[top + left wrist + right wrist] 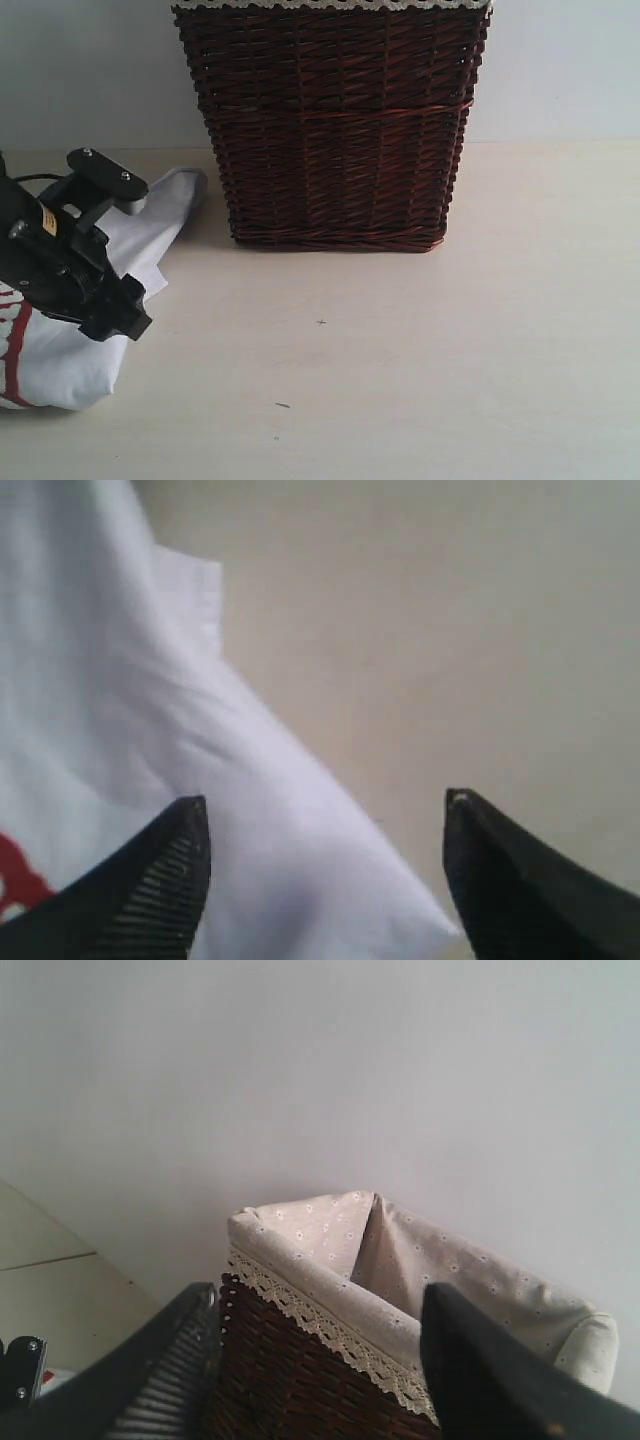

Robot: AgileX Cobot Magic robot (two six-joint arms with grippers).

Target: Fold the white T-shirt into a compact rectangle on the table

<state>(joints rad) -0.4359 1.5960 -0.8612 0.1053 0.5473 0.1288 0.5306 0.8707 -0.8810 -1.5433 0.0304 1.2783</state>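
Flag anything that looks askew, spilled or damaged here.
The T-shirt lies in an uneven heap on the table at the exterior view's left, one loose flap trailing toward the basket, far from a neat rectangle. The left pincer hangs open above it, gripping nothing. Nothing looks spilled or damaged.

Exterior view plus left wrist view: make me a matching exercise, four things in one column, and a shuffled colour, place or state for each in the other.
Things:
1. white T-shirt
2. basket
3. left claw
4. table

Descriptions:
A. dark brown wicker
B. pale beige
C. open, over the shirt's edge
D. far left, with red print

Pairs: 1-D, 2-A, 3-C, 4-B
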